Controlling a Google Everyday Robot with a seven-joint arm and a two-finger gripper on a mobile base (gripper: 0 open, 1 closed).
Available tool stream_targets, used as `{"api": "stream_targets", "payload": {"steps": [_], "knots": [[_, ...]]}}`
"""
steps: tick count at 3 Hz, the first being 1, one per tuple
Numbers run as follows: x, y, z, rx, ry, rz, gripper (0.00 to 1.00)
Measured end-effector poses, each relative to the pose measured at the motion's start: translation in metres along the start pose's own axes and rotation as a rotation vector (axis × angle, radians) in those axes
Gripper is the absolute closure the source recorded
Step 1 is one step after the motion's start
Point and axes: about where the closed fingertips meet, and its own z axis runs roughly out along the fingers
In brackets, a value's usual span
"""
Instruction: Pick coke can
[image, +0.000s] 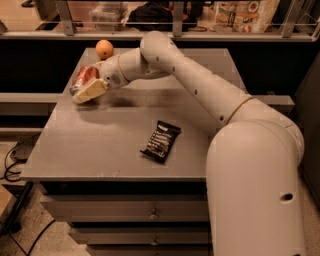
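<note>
The coke can (86, 76) is red with a silver end and sits tilted at the far left of the grey table (100, 145), just in front of the orange fruit (104, 49). My gripper (81, 92) reaches in from the right and is closing around the can. One cream finger (90, 91) lies across the can's near side, and the other finger is hidden behind it. I cannot tell whether the can's lower end touches the table.
A flat black snack wrapper (160, 141) lies near the middle front of the table. My arm (200, 85) spans the table's right half. A railing and shelf (175, 30) run behind the table, and drawers (150, 212) sit under its front edge.
</note>
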Motion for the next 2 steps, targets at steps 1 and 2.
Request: {"api": "stream_targets", "payload": {"steps": [1, 2], "knots": [[-0.017, -0.001, -0.014, 0.022, -0.009, -0.028, 0.64], [-0.053, -0.002, -0.044, 0.044, -0.032, -0.095, 0.88]]}}
